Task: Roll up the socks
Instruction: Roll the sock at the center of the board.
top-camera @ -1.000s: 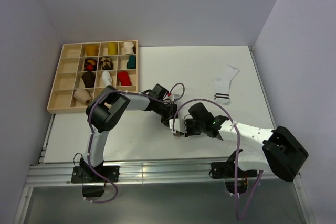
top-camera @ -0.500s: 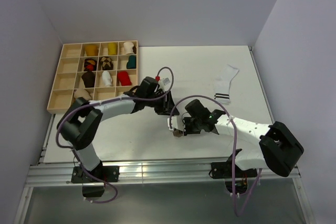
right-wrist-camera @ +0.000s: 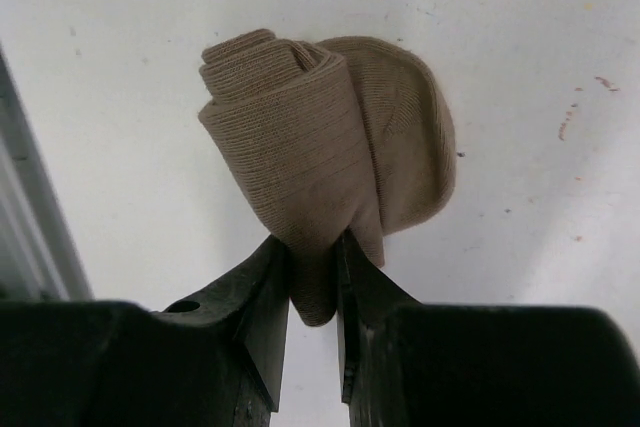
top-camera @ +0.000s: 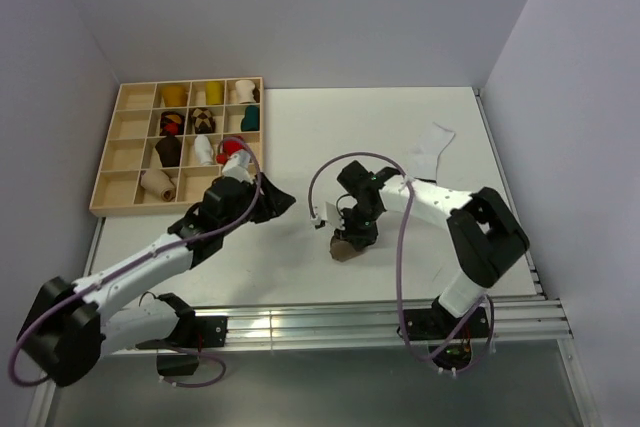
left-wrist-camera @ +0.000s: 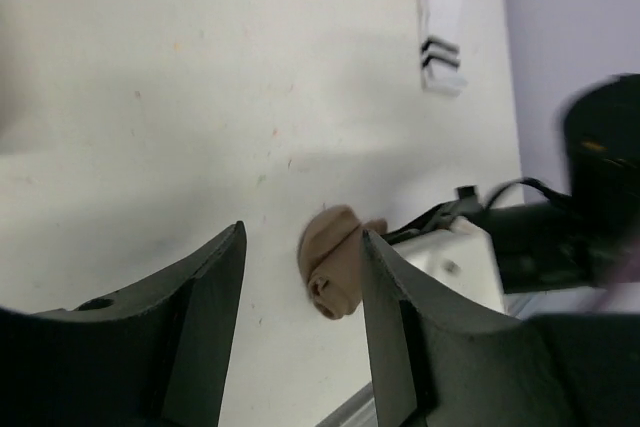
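Right gripper (right-wrist-camera: 315,252) is clamped on the brown sock (right-wrist-camera: 320,167). The jaws pinch the lower edge of the roll, with knit squeezed between the pads. The roll sits on the table (top-camera: 300,127), out from the tray (top-camera: 120,209) toward the right arm and nearer the bases, well apart from the tray.

Left gripper (left-wrist-camera: 300,242) has its jaws apart with nothing between them. It hovers just off the tray's near-right corner, between the tray and the brown roll and clear of both.

White sock (top-camera: 430,152) lies flat and unrolled, farther from the tray than the roll. The right arm covers part of it in the top view. The left wrist view shows its dark cuff stripes.

Tray cells hold several rolled socks. Cells on the side away from the roll look vacant.

Handling estimate:
- Brown roll is light, soft and springy, and the knit will likely unwind if released loose.
- The pinch is on one edge only, so the layers could slip or the core could telescope out.
- A safer hold is across the full bundle at mid-height, trapping the outer flap.
- Grip friction looks good and it isn't fragile, so a firm squeeze is fine.
- White sock is thin and flat on the table, so pinch at the cuff edge and expect it to drag or fold.
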Robot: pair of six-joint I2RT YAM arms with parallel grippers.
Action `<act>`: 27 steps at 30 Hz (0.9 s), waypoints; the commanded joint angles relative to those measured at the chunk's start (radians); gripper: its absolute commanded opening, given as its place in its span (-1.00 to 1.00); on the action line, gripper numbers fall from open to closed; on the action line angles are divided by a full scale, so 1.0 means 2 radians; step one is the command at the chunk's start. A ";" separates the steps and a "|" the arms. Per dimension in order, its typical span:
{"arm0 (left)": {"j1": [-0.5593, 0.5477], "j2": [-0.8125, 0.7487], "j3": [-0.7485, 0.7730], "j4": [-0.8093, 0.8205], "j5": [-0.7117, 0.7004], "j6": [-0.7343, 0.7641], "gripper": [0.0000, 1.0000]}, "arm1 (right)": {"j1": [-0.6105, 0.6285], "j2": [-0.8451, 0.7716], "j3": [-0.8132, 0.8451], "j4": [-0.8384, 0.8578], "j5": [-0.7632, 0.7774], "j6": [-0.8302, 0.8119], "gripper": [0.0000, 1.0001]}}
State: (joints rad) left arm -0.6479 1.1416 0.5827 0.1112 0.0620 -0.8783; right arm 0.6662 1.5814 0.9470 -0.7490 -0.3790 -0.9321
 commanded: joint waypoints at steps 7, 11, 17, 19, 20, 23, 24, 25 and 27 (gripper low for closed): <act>-0.092 -0.108 -0.057 0.031 -0.180 0.076 0.09 | -0.050 0.175 0.152 -0.188 -0.060 -0.018 -0.67; -0.195 -0.066 -0.046 0.036 -0.272 0.141 0.09 | -0.059 0.225 0.210 -0.219 -0.066 -0.003 -0.66; -0.292 0.059 0.021 0.016 -0.349 0.218 0.14 | -0.069 0.268 0.249 -0.238 -0.066 0.010 -0.66; -0.313 0.093 0.054 0.010 -0.388 0.240 0.17 | -0.070 0.279 0.254 -0.241 -0.064 0.011 -0.65; -0.333 0.127 0.065 0.008 -0.401 0.263 0.20 | -0.071 0.282 0.256 -0.246 -0.064 0.012 -0.66; -0.367 0.194 0.106 0.005 -0.436 0.306 0.27 | -0.073 0.295 0.261 -0.253 -0.061 0.013 -0.65; -0.373 0.208 0.114 0.005 -0.442 0.316 0.28 | -0.075 0.296 0.263 -0.254 -0.061 0.014 -0.66; -0.379 0.221 0.126 0.008 -0.446 0.326 0.29 | -0.075 0.301 0.266 -0.257 -0.061 0.013 -0.65; -0.392 0.250 0.133 0.016 -0.450 0.352 0.31 | -0.078 0.307 0.270 -0.263 -0.060 0.014 -0.64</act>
State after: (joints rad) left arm -1.3983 1.5921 0.8066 0.1272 -0.7475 -0.3031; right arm 0.5182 2.1372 1.4872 -1.3174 -0.5842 -0.8894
